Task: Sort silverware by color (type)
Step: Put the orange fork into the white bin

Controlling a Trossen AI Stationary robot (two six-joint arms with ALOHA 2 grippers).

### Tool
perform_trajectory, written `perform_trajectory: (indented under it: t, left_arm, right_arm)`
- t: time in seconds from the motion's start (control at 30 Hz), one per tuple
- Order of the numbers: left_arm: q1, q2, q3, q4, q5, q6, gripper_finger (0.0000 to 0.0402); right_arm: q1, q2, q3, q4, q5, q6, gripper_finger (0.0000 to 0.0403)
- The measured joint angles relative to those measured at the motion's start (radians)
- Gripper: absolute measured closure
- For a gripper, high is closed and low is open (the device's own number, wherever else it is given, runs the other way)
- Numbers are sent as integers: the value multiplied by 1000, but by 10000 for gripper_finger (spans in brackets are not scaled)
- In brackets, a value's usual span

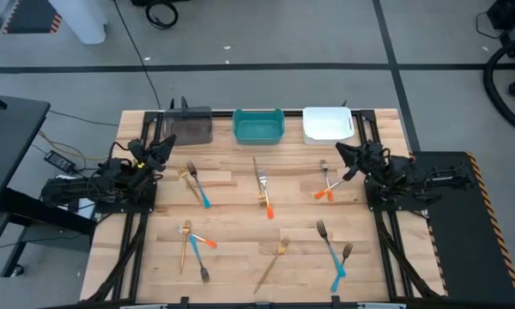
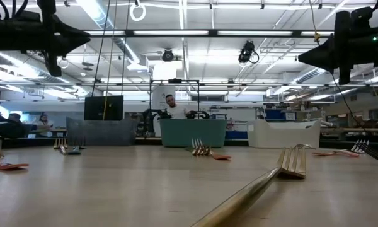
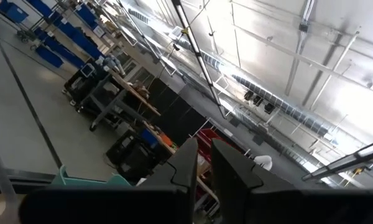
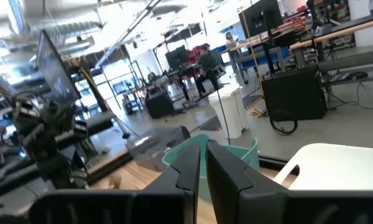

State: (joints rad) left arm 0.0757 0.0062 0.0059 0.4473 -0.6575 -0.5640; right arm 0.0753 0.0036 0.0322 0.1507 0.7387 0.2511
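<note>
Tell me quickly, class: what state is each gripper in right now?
Left gripper: closed, holding nothing, raised at the table's left edge.
Right gripper: closed, holding nothing, raised at the right edge.

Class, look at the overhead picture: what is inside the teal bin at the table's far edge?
The teal bin shows only its bare teal floor; no silverware lies inside. The low view shows just its outer wall, so that view hides the inside.
</note>
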Motion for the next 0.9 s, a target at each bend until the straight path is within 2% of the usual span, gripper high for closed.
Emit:
perform_trajectory:
  t: [0.2, 0.33, 0.57, 0.9]
  left_arm:
    - [0, 0, 0, 0, 0, 0, 349]
    - [0, 0, 0, -3, 0, -1, 349]
    - [0, 0, 0, -4, 0, -1, 349]
    - [0, 0, 0, -3, 0, -5, 349]
  right_arm:
    - [0, 0, 0, 6, -1, 8, 369]
    - [0, 0, 0, 7, -33, -45, 369]
    - [0, 0, 0, 13, -33, -19, 366]
    - [0, 0, 0, 8, -33, -32, 322]
